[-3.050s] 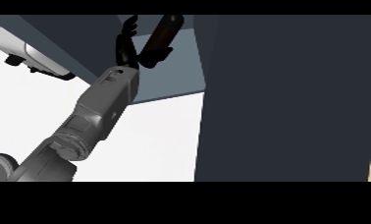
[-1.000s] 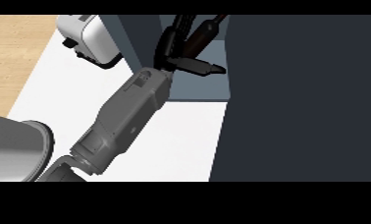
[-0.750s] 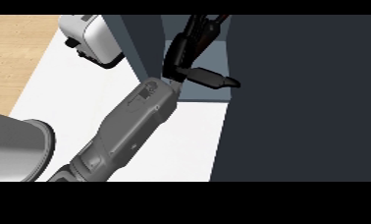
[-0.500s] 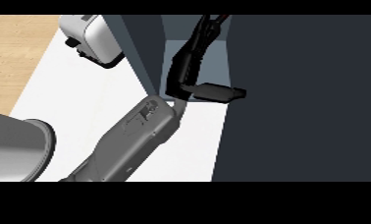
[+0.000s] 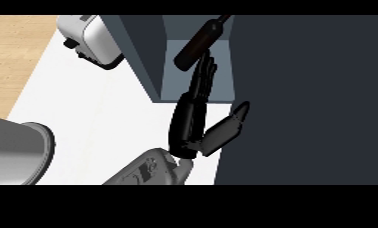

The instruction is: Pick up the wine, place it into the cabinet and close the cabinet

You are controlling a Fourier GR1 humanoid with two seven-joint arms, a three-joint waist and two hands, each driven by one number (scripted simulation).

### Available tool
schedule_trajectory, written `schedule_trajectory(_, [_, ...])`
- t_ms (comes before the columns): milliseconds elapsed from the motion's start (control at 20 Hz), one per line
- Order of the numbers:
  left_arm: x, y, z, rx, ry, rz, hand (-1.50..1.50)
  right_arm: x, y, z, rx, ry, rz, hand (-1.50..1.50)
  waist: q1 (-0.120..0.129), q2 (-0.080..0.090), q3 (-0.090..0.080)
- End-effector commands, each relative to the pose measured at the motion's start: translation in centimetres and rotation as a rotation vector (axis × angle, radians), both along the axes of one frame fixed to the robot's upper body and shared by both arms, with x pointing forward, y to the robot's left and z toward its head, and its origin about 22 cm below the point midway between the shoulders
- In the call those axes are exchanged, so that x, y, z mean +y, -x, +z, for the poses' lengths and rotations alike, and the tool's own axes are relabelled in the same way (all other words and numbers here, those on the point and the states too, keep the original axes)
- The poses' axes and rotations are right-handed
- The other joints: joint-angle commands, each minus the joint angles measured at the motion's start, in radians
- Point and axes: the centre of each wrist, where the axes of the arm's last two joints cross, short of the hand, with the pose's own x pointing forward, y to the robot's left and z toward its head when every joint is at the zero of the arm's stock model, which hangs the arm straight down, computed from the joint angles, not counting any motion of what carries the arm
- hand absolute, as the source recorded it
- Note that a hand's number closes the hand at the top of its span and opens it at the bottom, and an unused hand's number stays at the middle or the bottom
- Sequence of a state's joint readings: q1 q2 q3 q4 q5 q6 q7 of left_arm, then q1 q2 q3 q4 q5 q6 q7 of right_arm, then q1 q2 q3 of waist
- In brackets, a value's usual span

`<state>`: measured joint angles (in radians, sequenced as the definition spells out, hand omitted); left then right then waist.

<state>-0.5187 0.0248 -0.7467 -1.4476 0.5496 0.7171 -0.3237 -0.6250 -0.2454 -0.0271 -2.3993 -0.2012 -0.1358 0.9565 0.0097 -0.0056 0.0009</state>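
The dark wine bottle (image 5: 199, 44) leans tilted inside the open grey cabinet (image 5: 144, 57), its neck pointing up and right. My left hand (image 5: 193, 112) lies just below it with straight fingers (image 5: 207, 72) reaching into the cabinet's opening beside the bottle's lower end. The thumb (image 5: 227, 128) spreads out to the right, against the edge of the dark cabinet door (image 5: 303, 97). Nothing is held in the hand. My right hand shows nowhere.
A white and grey toaster (image 5: 92, 39) stands on the white counter (image 5: 96, 117) left of the cabinet. A grey round object (image 5: 22, 152) sits at the lower left. Beyond the counter's left edge lies wooden floor (image 5: 22, 57). The open door fills the right side.
My left hand has let go of the wine bottle and slid back toward the lower edge, fingers straightening. The bottle stays in the cabinet.
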Motion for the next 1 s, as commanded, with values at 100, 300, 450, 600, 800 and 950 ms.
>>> schedule_trajectory(100, [-0.1,4.8,-1.2,0.030,0.100,0.000,1.50,1.2,0.7,-1.4,-0.005,-0.001,0.007,-1.50,-0.009,0.004,-0.001])
schedule_trajectory(300, [3.1,8.3,-1.2,0.030,0.105,-0.057,1.50,-0.5,2.8,0.7,-0.011,0.018,0.013,-1.50,-0.009,-0.001,-0.002])
schedule_trajectory(450, [5.7,10.4,-0.4,0.040,0.097,-0.152,1.50,0.9,1.8,-1.2,0.012,0.000,-0.013,-1.50,-0.004,0.001,-0.002])
schedule_trajectory(600, [8.5,11.1,-0.1,0.025,0.115,-0.133,1.50,0.3,1.1,-0.2,0.040,0.009,0.072,-1.50,-0.001,0.002,-0.002])
schedule_trajectory(800, [10.6,11.5,0.2,0.011,0.079,-0.155,1.50,2.4,2.6,-0.1,-0.022,0.170,0.216,1.50,0.003,-0.001,-0.003])
schedule_trajectory(950, [12.8,11.2,0.2,0.014,0.091,-0.171,1.50,3.3,2.6,-1.7,0.014,0.079,0.323,1.50,0.005,0.004,-0.002])
